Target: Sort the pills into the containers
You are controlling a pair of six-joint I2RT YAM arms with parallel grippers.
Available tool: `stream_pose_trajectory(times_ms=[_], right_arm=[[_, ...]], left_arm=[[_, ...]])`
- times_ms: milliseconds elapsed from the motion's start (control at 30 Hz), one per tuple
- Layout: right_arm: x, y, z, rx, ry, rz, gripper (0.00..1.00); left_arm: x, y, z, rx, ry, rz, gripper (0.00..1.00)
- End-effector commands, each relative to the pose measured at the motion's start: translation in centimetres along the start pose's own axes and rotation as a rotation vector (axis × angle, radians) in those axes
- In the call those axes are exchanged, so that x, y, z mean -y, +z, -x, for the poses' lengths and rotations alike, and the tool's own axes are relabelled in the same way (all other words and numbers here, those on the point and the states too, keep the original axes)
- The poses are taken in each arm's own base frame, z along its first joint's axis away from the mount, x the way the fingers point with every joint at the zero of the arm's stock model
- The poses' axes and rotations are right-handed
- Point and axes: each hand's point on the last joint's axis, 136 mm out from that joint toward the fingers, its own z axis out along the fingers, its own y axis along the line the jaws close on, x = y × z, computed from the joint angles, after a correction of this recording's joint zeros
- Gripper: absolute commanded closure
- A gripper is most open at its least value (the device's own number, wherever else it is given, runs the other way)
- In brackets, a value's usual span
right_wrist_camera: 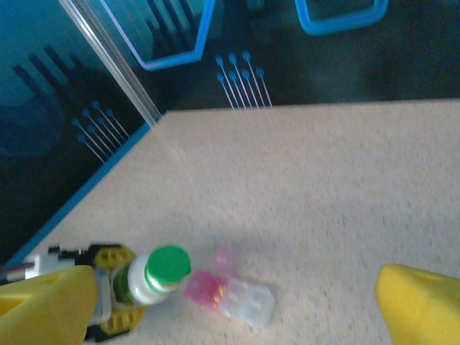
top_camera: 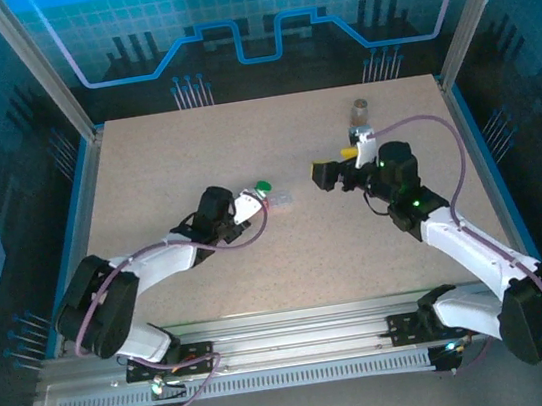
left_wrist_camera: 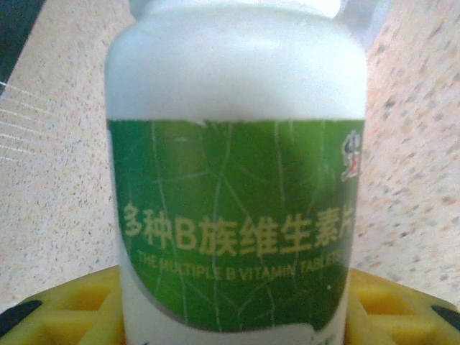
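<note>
My left gripper [top_camera: 250,205] is shut on a white bottle [left_wrist_camera: 237,215] with a green label, and yellow fingers [left_wrist_camera: 65,302] flank its base. The bottle's green cap [right_wrist_camera: 167,264] points toward my right gripper [top_camera: 334,165]. That gripper hangs open above the table, with nothing between its yellow fingertips [right_wrist_camera: 420,305]. A small clear container showing pink [right_wrist_camera: 228,291] lies on the table just right of the cap, also seen as the clear container [top_camera: 282,199] from above. A brownish translucent vial [top_camera: 360,110] stands at the back right. The pills are hidden.
The speckled beige table [top_camera: 193,153] is bounded by metal rails and blue walls on the left [top_camera: 77,190], right [top_camera: 480,143] and back. The front rail [top_camera: 298,320] runs along the near edge by the arm bases.
</note>
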Motion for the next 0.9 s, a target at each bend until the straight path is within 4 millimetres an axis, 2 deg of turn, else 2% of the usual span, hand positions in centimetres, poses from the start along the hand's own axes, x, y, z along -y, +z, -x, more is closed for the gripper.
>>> stream_pose_trajectory(times_ms=[0,67,167,233,267,433,500,600,633,767,867], right_arm=[[-1.0,-0.2,3.5,0.064,0.001,0.014,0.00],[-1.0,-0.2,4.9,0.088,0.093,0.055,0.00],[-1.3,0.1,6.7,0.088,0.284,0.230,0.00],[-2.1,0.4,6.3,0.034,0.335,0.337,0.00],[-3.3,0.4,7.0,0.021,0.303,0.395,0.00],[-7.7,-0.5,4.2,-0.032,-0.009,0.524,0.00],[-8.3,-0.9,3.1,-0.027,-0.125,0.533,0.00],[-9.3,-1.7,2.9,0.005,-0.286,0.544,0.00],[-9.5,-1.8,1.7,-0.028,-0.327,0.549,0.00],[-11.6,-2.3,-0.7,-0.099,-0.510,0.623,0.14],[-12.8,-2.5,-1.7,-0.092,-0.587,0.681,0.22]], left_arm=[[-1.5,-2.7,5.7,0.300,-0.155,0.011,1.00],[-1.2,-4.6,7.6,0.440,-0.190,-0.018,1.00],[-0.1,-7.9,10.5,0.653,-0.214,-0.115,1.00],[0.4,-9.5,12.2,0.762,-0.224,-0.180,1.00],[0.8,-10.1,13.0,0.810,-0.226,-0.220,1.00],[2.1,-12.4,15.2,0.993,-0.226,-0.347,1.00],[2.4,-12.4,15.4,1.012,-0.215,-0.369,1.00],[3.0,-11.9,15.4,1.004,-0.206,-0.405,1.00],[3.1,-11.9,15.4,1.004,-0.207,-0.413,1.00],[3.4,-11.7,15.5,1.007,-0.213,-0.445,1.00],[3.5,-11.8,15.7,1.012,-0.211,-0.458,1.00]])
